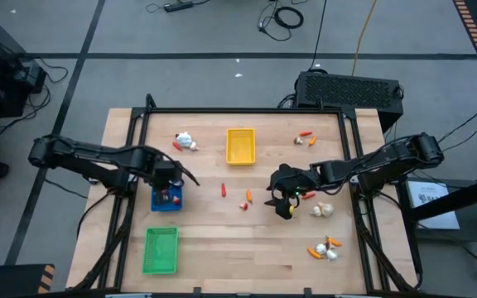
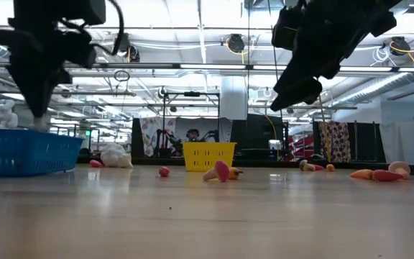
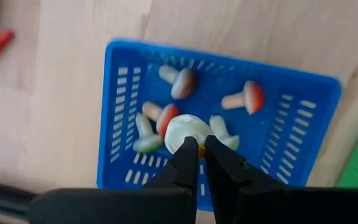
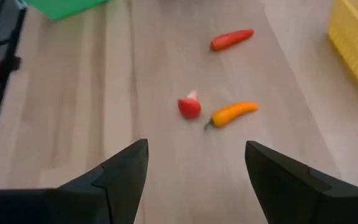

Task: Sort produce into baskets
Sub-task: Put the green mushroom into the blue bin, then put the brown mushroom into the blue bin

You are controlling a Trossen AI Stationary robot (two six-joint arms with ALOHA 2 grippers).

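Observation:
The blue basket (image 1: 166, 199) (image 3: 291, 106) stands at the table's left and holds several small mushroom-like pieces (image 3: 244, 98). My left gripper (image 1: 169, 177) (image 3: 196, 146) hangs over it, pointing down, shut on a whitish round piece (image 3: 185, 129). My right gripper (image 1: 286, 201) (image 4: 196, 149) is open above the table's middle right, slanting down. Ahead of it lie a red-and-white piece (image 4: 190, 107), an orange pepper (image 4: 232, 114) and a red pepper (image 4: 232, 39). The yellow basket (image 1: 239, 146) stands at the far middle and the green basket (image 1: 160, 250) at the near left. My left gripper pinches the whitish round piece at its edge (image 3: 188, 143) between the very ends of its two fingers. The fingers come from above, pointing down. The piece hangs over the blue basket's inside; how high above the floor of the basket I cannot tell.
More produce lies loose on the wood: a white-and-red cluster (image 1: 186, 141) at the far left, small pieces (image 1: 306, 137) at the far right, a whitish bulb (image 1: 321, 209) beside my right gripper, and a cluster (image 1: 325, 248) at the near right. A black frame (image 1: 247, 110) rims the table.

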